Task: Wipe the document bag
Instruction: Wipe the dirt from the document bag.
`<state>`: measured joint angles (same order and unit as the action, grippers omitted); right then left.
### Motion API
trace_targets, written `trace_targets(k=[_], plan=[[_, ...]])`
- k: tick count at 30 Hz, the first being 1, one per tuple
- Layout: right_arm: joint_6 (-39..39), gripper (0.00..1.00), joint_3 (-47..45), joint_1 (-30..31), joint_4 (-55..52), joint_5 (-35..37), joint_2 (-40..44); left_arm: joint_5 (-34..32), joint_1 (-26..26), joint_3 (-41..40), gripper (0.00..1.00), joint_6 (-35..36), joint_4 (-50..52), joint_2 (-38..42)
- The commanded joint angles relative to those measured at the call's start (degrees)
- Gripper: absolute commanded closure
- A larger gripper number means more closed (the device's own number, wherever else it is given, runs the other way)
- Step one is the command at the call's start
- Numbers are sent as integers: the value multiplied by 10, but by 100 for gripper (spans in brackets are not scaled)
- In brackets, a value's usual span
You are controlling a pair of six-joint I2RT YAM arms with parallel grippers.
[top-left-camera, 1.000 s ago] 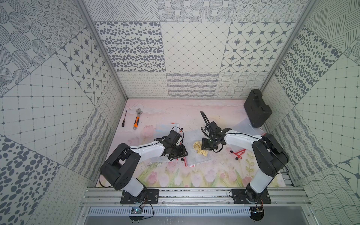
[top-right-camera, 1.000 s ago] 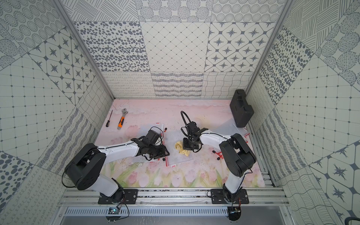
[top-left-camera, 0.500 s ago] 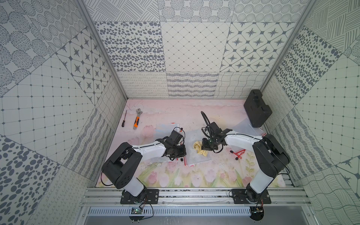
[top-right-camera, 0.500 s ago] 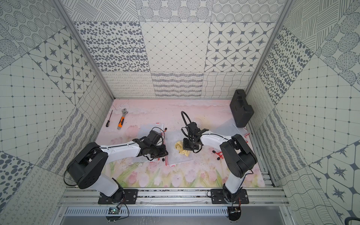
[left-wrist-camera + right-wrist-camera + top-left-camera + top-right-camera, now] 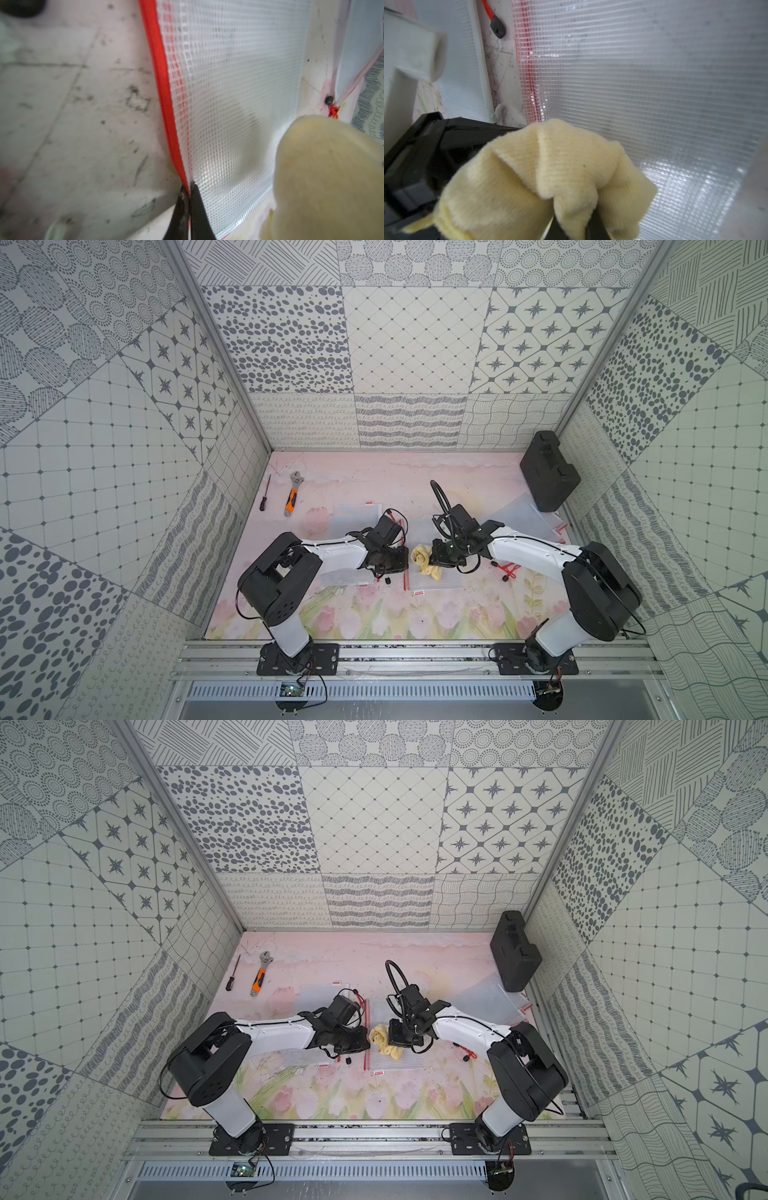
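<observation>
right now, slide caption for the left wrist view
Left jaws shut on the bag by its red edge, cloth close by

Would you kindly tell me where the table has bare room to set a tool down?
Free: the far strip between the wrench and the black case, and the near tulip-printed strip before the front rail. Crowded: the middle, around the yellow cloth and the document bag.

Both top views look steeply down from high overhead, far off, taking in the whole table [image 5: 374,477]. Each wrist camera looks along its own jaws at very close range. Both wrist views share the document bag [image 5: 228,83] and cloth [image 5: 322,176], seen from opposite sides.
</observation>
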<state>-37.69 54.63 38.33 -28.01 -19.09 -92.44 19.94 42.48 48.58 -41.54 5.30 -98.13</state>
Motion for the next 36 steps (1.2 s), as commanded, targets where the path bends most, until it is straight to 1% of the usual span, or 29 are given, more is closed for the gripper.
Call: trace_targets(k=[1, 6, 12, 14, 18, 19, 21, 23, 25, 28, 30, 34, 36], plan=[[-26, 100, 31, 7, 14, -11, -67, 41, 12, 26, 100, 29, -27, -24], [-47, 100, 71, 0, 17, 10, -143, 50, 15, 20, 100, 33, -27, -14], [-45, 100, 145, -51, -7, 60, -179, 73, 17, 6, 100, 41, -28, -8], [-34, 100, 185, -69, -17, 76, -195, 74, 18, 3, 100, 44, -28, -7], [1, 100, 309, -83, -80, 114, -263, 84, 18, 2, 100, 55, -23, -9], [8, 100, 341, -83, -97, 116, -281, 84, 18, 4, 100, 60, -19, -8], [16, 100, 375, -75, -122, 103, -296, 83, 18, 4, 100, 70, -10, -6], [18, 100, 373, -56, -124, 104, -284, 79, 18, 6, 100, 85, 6, -4], [13, 100, 349, -35, -115, 99, -258, 75, 18, 10, 100, 103, 26, -1], [-12, 100, 301, -18, -89, 51, -225, 76, 18, 9, 100, 118, 39, 7], [-28, 100, 272, -10, -74, 41, -207, 76, 18, 13, 100, 128, 53, 10], [-44, 100, 240, -4, -64, 52, -198, 81, 18, 21, 100, 140, 71, 11], [-45, 100, 243, -7, -62, 65, -210, 88, 18, 26, 100, 145, 75, 7]])
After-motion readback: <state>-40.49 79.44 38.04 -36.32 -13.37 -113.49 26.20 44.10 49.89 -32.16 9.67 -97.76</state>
